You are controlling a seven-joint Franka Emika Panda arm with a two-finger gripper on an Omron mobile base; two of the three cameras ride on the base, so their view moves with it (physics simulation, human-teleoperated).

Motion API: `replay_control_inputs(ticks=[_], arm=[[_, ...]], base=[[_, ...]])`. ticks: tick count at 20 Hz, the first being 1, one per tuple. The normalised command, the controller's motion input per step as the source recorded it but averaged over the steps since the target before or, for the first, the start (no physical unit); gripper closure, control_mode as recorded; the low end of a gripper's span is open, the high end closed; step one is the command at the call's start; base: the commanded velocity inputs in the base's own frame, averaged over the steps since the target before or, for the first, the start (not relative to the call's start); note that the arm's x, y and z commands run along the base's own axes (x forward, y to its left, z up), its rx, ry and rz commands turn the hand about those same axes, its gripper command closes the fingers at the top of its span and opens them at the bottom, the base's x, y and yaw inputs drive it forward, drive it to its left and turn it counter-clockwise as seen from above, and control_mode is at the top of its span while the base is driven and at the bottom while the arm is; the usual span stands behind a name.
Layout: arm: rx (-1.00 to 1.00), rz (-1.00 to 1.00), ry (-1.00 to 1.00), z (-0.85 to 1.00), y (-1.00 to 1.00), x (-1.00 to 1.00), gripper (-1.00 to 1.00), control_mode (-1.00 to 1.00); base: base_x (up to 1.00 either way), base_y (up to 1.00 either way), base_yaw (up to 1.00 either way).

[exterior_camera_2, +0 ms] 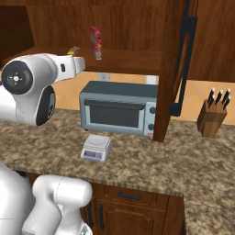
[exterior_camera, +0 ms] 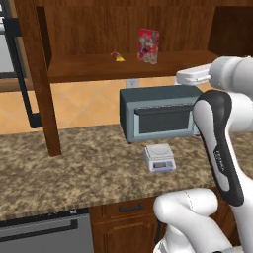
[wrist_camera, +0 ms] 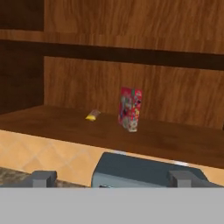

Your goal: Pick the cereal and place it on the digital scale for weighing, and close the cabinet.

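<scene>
- Cabinet [exterior_camera: 99, 29]: doors open, bottom shelf exposed above the counter [exterior_camera: 74, 168].
- Toaster oven [exterior_camera: 158, 114]: on the counter beneath the shelf, at the far side.
- Digital scale [exterior_camera: 159, 158]: just in front of the oven, display facing near, platform bare.
- Cereal [exterior_camera: 148, 45]: upright on the shelf, long axis vertical, printed front facing out and angled slightly left.
- Gripper [wrist_camera: 113, 178]: jaws wide, holding nothing, well short of the cereal.

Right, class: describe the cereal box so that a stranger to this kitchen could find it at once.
Start at the open dark wooden cabinet above the counter and look along its lower shelf, above the grey-blue toaster oven. The cereal stands upright there, a flat red box with a colourful printed front. Its only neighbour is a tiny red-yellow item lying flat to its left.
</scene>
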Motion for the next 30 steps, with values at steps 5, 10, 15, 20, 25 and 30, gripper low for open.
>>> replay_control_inputs(ticks=[5, 10, 15, 20, 25, 30], arm=[[0.0, 0.02, 0.0, 0.02, 0.0, 0.41, -1.0, -1.0], [0.0, 0.0, 0.01, 0.03, 0.0, 0.39, -1.0, -1.0], [0.0, 0.02, -0.01, 0.04, -0.01, 0.37, -1.0, -1.0], [0.0, 0.03, -0.05, 0.03, 0.0, 0.39, -1.0, -1.0], [0.01, 0.01, -0.01, 0.1, -0.03, 0.3, -1.0, -1.0], [0.01, 0.0, 0.0, 0.17, -0.04, 0.28, -1.0, -1.0]], base=[[0.0, 0.0, 0.0], [0.0, 0.0, 0.0], [0.0, 0.0, 0.0], [0.0, 0.0, 0.0], [0.0, 0.0, 0.0], [0.0, 0.0, 0.0]])
